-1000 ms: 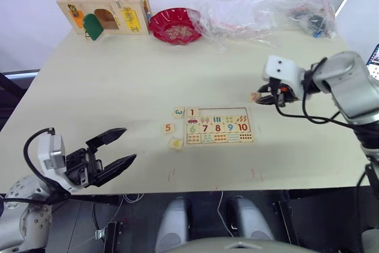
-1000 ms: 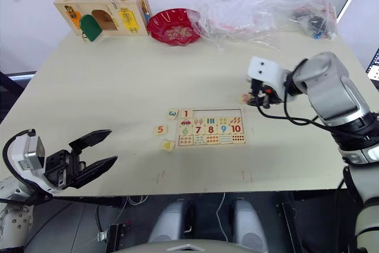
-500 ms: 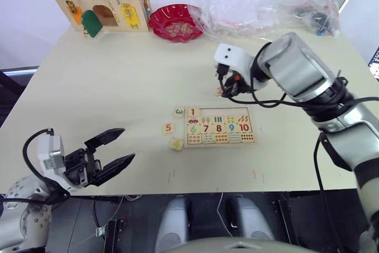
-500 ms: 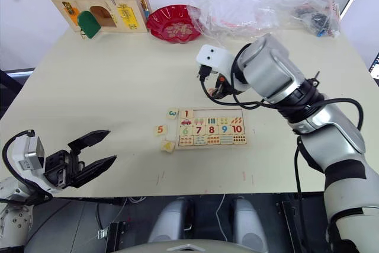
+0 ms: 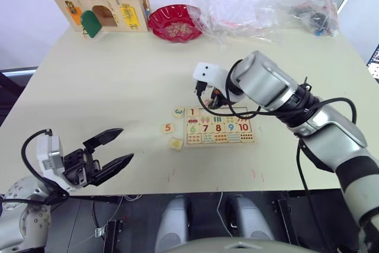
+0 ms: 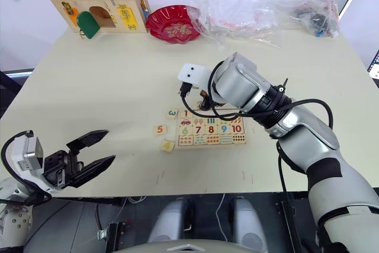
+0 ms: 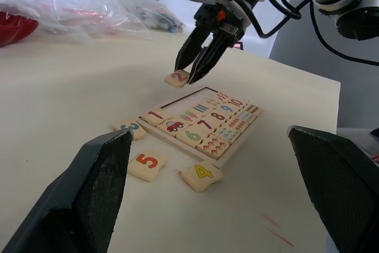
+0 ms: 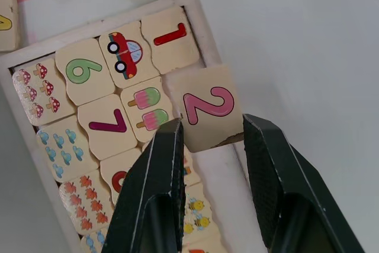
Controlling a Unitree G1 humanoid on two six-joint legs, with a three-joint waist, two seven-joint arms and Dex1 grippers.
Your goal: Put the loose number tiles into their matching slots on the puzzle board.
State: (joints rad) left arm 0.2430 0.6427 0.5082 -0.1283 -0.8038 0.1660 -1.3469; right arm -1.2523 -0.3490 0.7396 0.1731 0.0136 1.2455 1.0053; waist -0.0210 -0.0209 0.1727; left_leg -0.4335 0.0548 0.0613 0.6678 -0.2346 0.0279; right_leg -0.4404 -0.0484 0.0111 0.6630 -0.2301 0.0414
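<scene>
While left end effector [image 5: 115,150] gapes, right end effector [image 8: 207,137] pinches tile 2 [image 8: 205,108], seemingly above board's [image 5: 219,125] edge.

You see the puzzle board [image 5: 219,128] lying flat on the tabletop [image 5: 118,87], its lower rows filled with digits 6 to 10 and counting pictures. The 1 tile [image 8: 170,39] sits in the first slot of the top row; the other slots [image 5: 228,111] are open. The pink 2 tile [image 8: 206,107] is pinched in the right end effector [image 8: 208,135], raised over the board's top row. The 3 tile [image 5: 179,112], 5 tile [image 5: 168,128] and 4 tile [image 5: 176,143] lie loose just beside the board's left edge.
</scene>
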